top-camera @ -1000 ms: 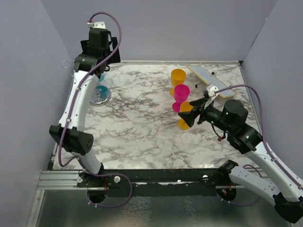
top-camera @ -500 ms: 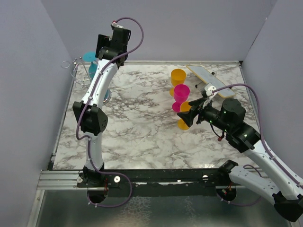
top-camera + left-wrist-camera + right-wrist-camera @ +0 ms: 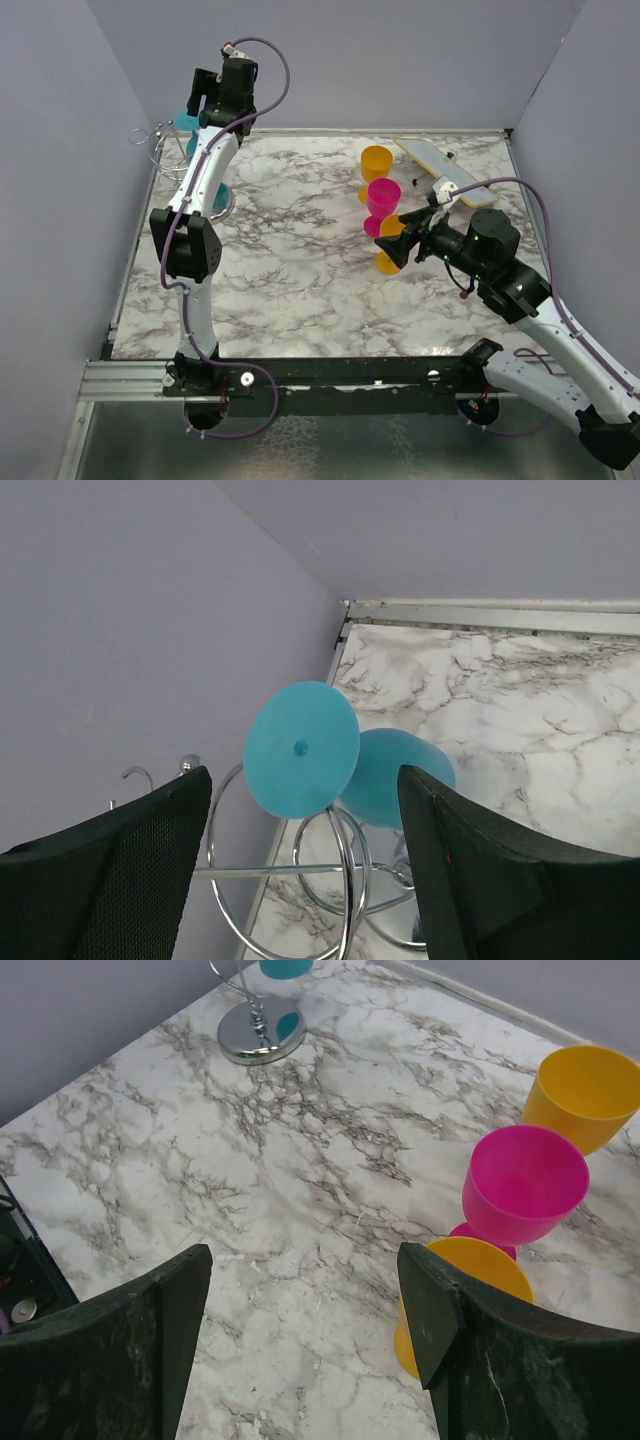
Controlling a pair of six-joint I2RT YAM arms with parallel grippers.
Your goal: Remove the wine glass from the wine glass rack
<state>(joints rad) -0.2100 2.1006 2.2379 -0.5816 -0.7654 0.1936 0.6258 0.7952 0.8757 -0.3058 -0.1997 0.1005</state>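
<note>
The left gripper (image 3: 302, 780) has lowered and swung back over the far-left corner. Nearer, the right gripper (image 3: 305, 1260) stays beside the coloured cups (image 3: 525, 1185), jaws wide, empty. Beyond, the left jaws stand apart, empty, facing the teal wine glass (image 3: 300, 748), which hangs upside down on the wine glass rack (image 3: 300, 868).

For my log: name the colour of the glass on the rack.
Turquoise wine glass, clearest in left wrist view.

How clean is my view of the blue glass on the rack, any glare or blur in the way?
Left wrist view: blue glass sharp and evenly lit, rack wires glinting but readable, left claw dark and slightly soft. Right wrist view: rack base shiny, mirroring the glass. Top view: even light, glass partly hidden by the left arm.
</note>
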